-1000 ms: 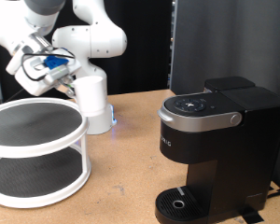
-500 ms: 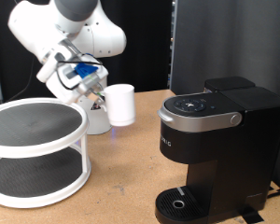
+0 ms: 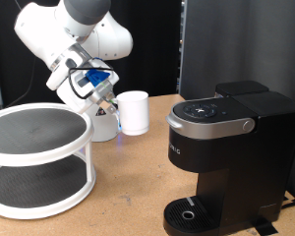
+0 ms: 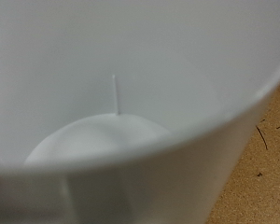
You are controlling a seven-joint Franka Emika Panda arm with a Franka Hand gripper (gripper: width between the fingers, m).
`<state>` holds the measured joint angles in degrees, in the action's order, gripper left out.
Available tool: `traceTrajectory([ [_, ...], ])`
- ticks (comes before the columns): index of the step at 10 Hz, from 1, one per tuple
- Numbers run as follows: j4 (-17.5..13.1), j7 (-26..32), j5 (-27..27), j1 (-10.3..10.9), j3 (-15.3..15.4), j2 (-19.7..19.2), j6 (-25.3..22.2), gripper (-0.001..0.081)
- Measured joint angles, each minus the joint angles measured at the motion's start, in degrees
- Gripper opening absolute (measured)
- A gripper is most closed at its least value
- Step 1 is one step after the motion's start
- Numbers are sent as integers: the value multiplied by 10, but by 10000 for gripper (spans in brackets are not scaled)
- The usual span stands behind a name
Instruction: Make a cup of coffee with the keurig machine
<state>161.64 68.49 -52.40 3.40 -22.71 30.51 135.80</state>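
— Cup (image 3: 134, 112) position?
— It is carried in the air, left of the keurig machine (image 3: 229, 157) in the exterior view.
— Gripper (image 3: 109, 103)?
— Fingers are seen clamped on the cup.

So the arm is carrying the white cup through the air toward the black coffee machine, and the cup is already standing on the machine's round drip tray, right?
Not quite. The cup is not on the drip tray; the exterior view shows that tray bare. The tool holds the cup in the air to the exterior view's left of the keurig machine. The wrist view shows the cup's white inside.
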Motion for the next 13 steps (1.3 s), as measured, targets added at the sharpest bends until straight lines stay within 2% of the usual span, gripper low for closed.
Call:
traceTrajectory([
  [6,0,26,-5,1,2,-27,20,70],
  [11,0,74,-49,4,2,-58,23,70],
  [13,0,84,-59,9,8,-77,39,70],
])
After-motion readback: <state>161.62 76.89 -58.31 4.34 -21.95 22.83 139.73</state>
